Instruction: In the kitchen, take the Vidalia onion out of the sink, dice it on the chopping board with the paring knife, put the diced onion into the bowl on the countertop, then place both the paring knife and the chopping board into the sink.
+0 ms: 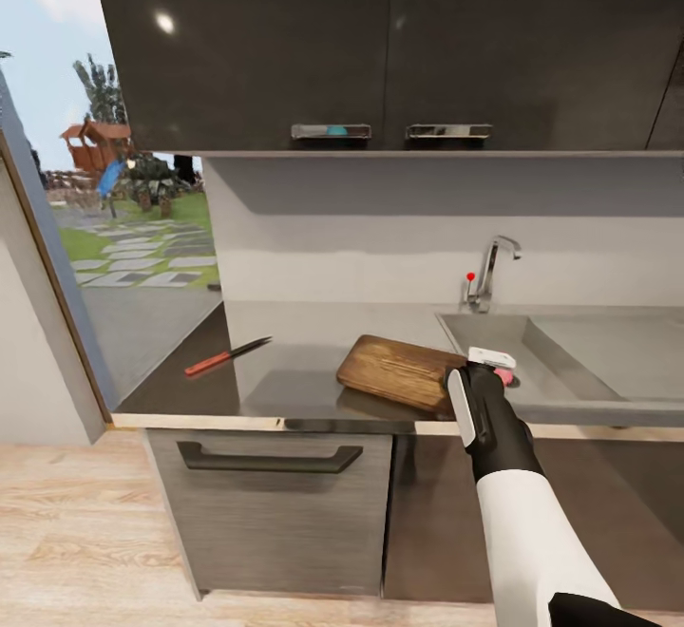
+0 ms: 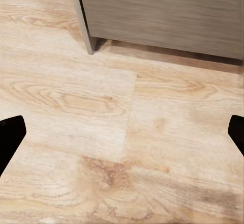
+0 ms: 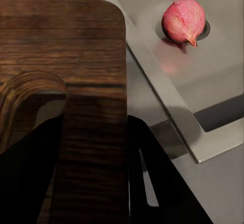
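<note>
The Vidalia onion sits in the sink, on or right beside the round drain, a small pinkish-red ball with a little pointed tip; I judge it light and firm but smooth-skinned and ready to roll, so the sound hold is across its widest middle, with the fingers coming down on either side rather than pinching the tip; the basin floor looks slick, so a glancing touch would likely send it skating away; the chopping board is held up just above the countertop beside the sink's near corner, stiff brown wood; the right gripper is closed on the board's end, its dark fingers straddling the wood in the right wrist view, so the onion lies beyond the board's corner, apart from that gripper and across the sink's rim; the paring knife rests well apart toward the window end of the counter; the left gripper hangs low with its fingers spread wide over the wooden floor, holding nothing
</note>
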`<state>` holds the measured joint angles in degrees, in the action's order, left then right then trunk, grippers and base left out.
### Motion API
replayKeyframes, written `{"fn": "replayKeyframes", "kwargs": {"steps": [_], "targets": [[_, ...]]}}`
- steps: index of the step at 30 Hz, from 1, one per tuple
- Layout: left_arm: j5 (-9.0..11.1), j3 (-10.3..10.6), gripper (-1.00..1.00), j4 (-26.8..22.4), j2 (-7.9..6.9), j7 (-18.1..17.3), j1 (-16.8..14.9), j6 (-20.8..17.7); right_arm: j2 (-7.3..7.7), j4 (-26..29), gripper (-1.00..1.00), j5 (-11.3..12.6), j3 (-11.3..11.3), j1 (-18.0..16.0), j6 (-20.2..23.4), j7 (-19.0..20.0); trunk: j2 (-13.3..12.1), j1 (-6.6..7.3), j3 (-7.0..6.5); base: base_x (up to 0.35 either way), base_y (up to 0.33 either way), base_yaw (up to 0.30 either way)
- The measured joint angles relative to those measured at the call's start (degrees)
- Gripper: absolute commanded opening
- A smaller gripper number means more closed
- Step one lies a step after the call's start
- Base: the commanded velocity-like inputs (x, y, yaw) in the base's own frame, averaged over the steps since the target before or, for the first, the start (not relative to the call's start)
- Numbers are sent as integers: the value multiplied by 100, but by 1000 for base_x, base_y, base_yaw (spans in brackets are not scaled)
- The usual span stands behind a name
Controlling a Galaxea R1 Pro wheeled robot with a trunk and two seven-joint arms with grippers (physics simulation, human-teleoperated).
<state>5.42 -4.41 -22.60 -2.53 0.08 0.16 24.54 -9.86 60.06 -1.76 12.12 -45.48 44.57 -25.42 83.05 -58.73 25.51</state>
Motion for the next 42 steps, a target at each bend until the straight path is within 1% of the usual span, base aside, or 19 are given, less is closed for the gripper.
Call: {"fn": "replayKeyframes", "kwargs": {"steps": [3,5,7,9,12,15,18,21,24,26,27,30,32,35,38,42], "targets": [[0,0,100,0,-2,0,0,0,75,-2,-100,15,-2,0,0,331,0,0,-3,0,0,0],[0,0,100,0,-1,0,0,0,156,-2,-100,-3,-1,0,11,571,0,0,-4,0,0,0],[0,0,100,0,0,0,0,0,277,-1,-100,-12,-4,-1,29,850,0,0,-5,0,0,0],[0,0,100,0,0,0,0,0,350,0,-100,-11,-7,-4,48,989,0,0,-5,0,0,0],[0,0,100,0,0,0,0,0,425,-4,-100,-10,-24,-8,71,1109,0,0,-5,0,0,0],[0,1,100,0,0,0,0,0,445,-6,-100,-4,-61,-12,84,1142,0,0,-5,0,0,0],[0,5,100,0,0,0,0,0,466,-8,-100,7,-132,-17,105,1199,0,0,-5,0,0,0],[0,7,100,0,0,0,0,0,547,-9,-100,9,-270,-52,117,1411,0,0,-5,0,0,0],[0,9,100,1,0,0,0,0,591,-76,-100,14,-431,-302,270,1596,0,0,-6,0,0,0],[0,9,100,0,0,0,0,0,596,-113,-100,-29,-466,-451,365,1624,0,0,-6,0,0,0],[0,9,100,1,0,0,0,0,596,-143,-100,-22,-479,-567,399,1636,0,0,-6,0,0,0],[0,9,100,-1,0,0,0,0,596,-287,-100,-21,-512,-747,424,1641,0,0,-5,0,0,0],[0,9,100,-1,0,0,0,0,596,-739,-100,-12,-553,-1072,427,1652,0,0,-5,0,0,0],[-6,9,100,0,0,0,0,0,596,-1123,-100,-25,-567,-1316,418,1656,0,0,-5,0,0,0],[-7,9,100,-1,0,0,0,0,597,-1411,-100,-25,-577,-1444,411,1661,0,0,-4,0,0,0],[-8,9,100,0,0,0,0,0,597,-1686,-100,-26,-583,-1509,407,1664,0,0,-4,0,0,0]]}}
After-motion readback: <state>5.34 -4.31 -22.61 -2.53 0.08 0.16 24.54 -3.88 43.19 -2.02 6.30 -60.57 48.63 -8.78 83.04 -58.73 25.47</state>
